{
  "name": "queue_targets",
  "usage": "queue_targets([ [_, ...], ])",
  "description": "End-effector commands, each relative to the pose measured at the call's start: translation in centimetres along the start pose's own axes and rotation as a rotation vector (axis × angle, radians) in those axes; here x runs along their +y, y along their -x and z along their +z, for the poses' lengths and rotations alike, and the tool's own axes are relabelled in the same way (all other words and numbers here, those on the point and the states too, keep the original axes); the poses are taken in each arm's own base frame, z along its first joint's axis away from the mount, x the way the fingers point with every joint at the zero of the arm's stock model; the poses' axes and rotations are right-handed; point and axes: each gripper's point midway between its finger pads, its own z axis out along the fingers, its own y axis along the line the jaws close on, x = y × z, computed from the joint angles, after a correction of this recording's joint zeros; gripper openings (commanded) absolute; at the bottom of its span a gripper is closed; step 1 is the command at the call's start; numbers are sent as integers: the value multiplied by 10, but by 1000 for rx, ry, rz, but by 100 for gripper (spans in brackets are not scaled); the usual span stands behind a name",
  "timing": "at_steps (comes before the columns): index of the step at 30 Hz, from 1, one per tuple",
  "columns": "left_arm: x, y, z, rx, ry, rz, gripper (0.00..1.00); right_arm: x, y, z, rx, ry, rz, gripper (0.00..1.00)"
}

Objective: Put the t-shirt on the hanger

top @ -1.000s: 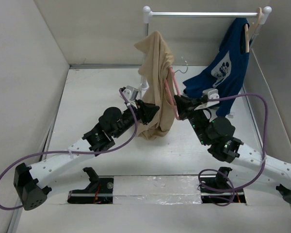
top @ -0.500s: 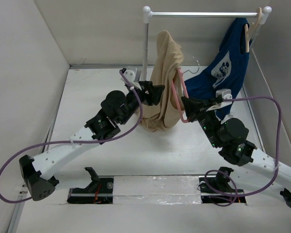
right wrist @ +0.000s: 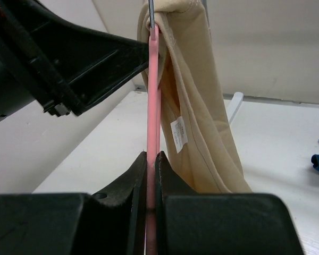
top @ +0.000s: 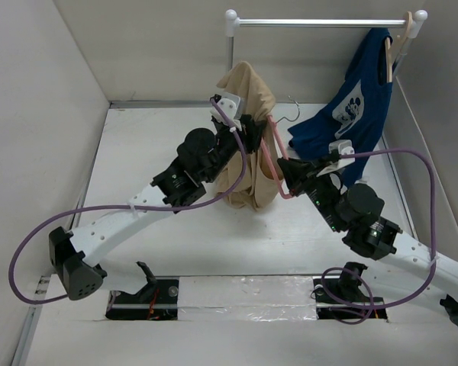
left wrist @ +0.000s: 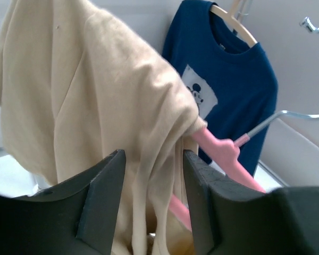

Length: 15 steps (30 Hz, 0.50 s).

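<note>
Clamping the pink hanger edge-on, the right gripper sits at lower centre of its wrist view. The left gripper stands with jaws apart, t-shirt folds hanging between them. The shirt drapes one hanger arm, upper centre overhead.

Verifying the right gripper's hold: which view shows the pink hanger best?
Right wrist: the hanger runs edge-on up from the shut right gripper into the t-shirt. Top external shows it small, half hidden by cloth. Left wrist shows only two pink parts and the metal hook.
</note>
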Motion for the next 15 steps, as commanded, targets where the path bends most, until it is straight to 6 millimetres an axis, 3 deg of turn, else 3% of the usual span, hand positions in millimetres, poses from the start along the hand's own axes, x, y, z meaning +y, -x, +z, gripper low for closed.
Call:
queue_targets([
  [1, 0, 42, 4, -113, 19, 29, 35, 14, 49, -1, -117, 51, 76, 0],
  [2, 0, 43, 6, -117, 24, 32, 17, 14, 48, -1, -114, 49, 73, 0],
  [3, 1, 44, 6, -124, 28, 34, 5, 14, 50, -1, -115, 49, 75, 0],
  [4, 2, 45, 5, -127, 35, 33, 0, 13, 49, -1, -111, 45, 71, 0],
  [10, 10, 31, -15, -123, 43, -43, 0, 4, 68, 0, -159, -17, 57, 0],
  [15, 10, -13, -42, -38, -2, -152, 0, 1, 88, 2, -219, -48, 27, 0],
])
